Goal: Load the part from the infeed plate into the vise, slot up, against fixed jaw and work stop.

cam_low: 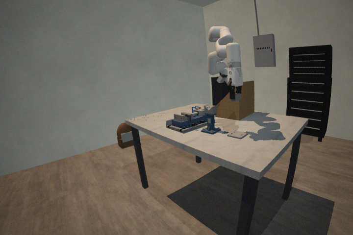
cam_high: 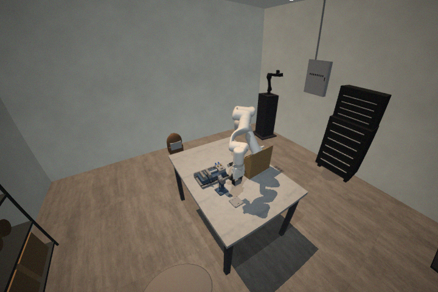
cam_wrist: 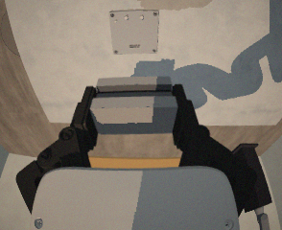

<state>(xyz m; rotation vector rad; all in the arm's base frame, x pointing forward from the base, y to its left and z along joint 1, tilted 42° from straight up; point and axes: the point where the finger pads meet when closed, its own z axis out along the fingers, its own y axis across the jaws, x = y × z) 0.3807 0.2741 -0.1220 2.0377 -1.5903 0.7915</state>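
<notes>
Part (cam_wrist: 133, 114), the grey block, sits between the black fingers of the gripper (cam_low: 235, 97), which is closed on it and carries it high above the table (cam_low: 238, 160).

Going left to right in the exterior view: the vise (cam_low: 186, 119) lies at the left of the work area, jaws apart, presumably so the block can drop onto the low bars between them. I cannot make out the work stop or the bars at this scale. Just right of it stands the V-block (cam_low: 210, 122) on its blue post, a fixed rest where the block could be laid down and regripped if its slot faces the wrong way (whether the slot faces up now I cannot tell). Further right lies the infeed plate (cam_low: 237, 134), bare, flat on the table and apart from the V-block. Above and a little behind it hangs the gripper, with a brown box (cam_low: 244, 106) at its back.

The height looks chosen to clear the V-block on the way leftward to the vise.
</notes>
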